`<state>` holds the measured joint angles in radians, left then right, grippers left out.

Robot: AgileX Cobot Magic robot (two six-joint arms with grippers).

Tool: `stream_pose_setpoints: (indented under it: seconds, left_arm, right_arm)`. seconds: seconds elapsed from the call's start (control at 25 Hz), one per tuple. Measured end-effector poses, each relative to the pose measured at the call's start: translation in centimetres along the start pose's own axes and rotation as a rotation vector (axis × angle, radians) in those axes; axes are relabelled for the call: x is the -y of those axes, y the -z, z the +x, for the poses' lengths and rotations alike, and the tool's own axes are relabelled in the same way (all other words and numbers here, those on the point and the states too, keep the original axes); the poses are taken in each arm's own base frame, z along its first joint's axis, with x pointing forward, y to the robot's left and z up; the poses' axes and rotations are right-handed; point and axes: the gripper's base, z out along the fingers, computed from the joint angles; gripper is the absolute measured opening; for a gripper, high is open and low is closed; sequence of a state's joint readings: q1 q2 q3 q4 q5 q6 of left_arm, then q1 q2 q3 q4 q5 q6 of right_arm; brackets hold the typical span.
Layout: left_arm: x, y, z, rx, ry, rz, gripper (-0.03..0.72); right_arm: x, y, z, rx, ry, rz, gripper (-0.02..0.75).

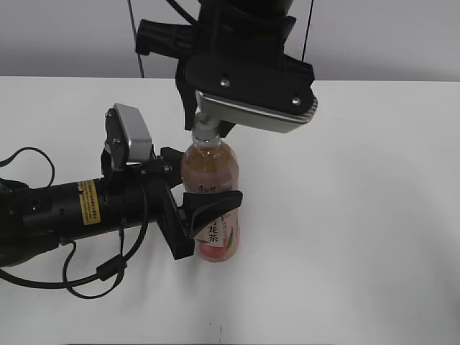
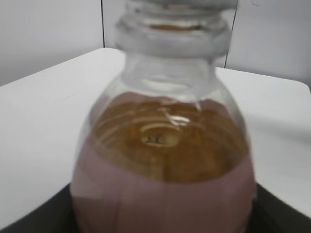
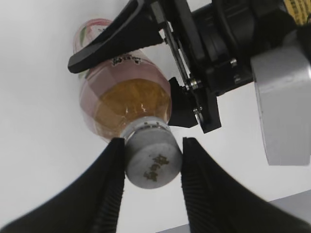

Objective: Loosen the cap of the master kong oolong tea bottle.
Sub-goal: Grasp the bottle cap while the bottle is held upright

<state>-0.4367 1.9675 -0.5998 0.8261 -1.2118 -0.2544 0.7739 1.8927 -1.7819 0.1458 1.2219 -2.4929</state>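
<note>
The master kong oolong tea bottle (image 1: 210,198) stands up on the white desk (image 1: 359,215). The left gripper (image 1: 208,208) hugs its middle tight, so it should not spin. Up top, the right gripper (image 3: 151,162) has its two black fingers (image 3: 109,184) pressed on the cap (image 3: 153,162). It should squeeze firmly and turn slowly. A black cable (image 1: 93,277) lies near, but nothing is in the way.

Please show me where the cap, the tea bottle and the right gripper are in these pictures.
cap (image 3: 153,164): right wrist view, on its printed top face.
tea bottle (image 1: 214,167): exterior view, on the clear amber shoulder above the label.
right gripper (image 3: 152,167): right wrist view, midway between the two black fingers beside the cap.
</note>
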Motion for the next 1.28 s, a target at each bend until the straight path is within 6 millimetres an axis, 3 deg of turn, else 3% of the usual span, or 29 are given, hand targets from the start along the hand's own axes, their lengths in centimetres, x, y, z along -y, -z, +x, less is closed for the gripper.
stream_pose_setpoints:
  seconds: [0.68,0.96,1.12,1.28]
  left_arm:
    - [0.0,0.0,0.0,-0.001,0.0,0.001,0.427]
    - [0.0,0.0,0.0,-0.002,-0.001,0.002,0.427]
    - [0.0,0.0,0.0,-0.002,-0.001,0.002,0.427]
    - [0.0,0.0,0.0,-0.002,-0.002,0.002,0.427]
  right_arm:
    - [-0.1,0.4,0.0,-0.014,0.081,-0.008,0.271]
    - [-0.1,2.2,-0.3,-0.052,0.078,0.01,0.27]
    - [-0.2,2.2,-0.2,-0.06,-0.028,0.002,0.27]
    - [-0.7,2.2,0.2,-0.099,-0.253,-0.028,0.269]
